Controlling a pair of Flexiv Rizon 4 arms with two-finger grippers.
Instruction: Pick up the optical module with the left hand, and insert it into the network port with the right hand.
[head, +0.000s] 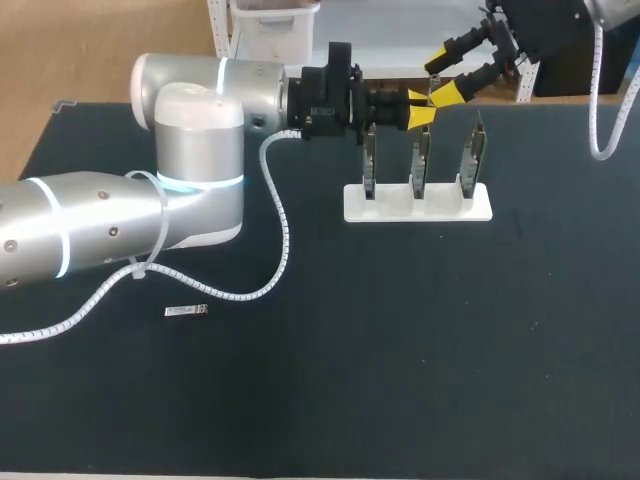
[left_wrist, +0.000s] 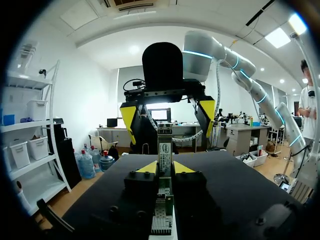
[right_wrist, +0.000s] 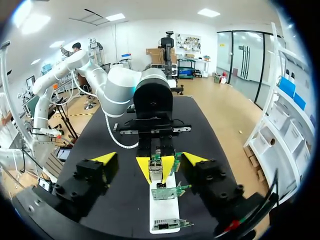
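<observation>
At upper centre, the left gripper (head: 419, 108) is pinching the module (left_wrist: 164, 150), its long axis pointing toward the right gripper (head: 445, 78), which is gaping wide just beyond.

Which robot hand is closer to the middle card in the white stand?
The left. The left gripper sits just above the middle card, shut on a small silver module. The right gripper hangs open farther back, apart from the card.

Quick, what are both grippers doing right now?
Left gripper: closed, holding the optical module.
Right gripper: open, holding nothing.
</observation>
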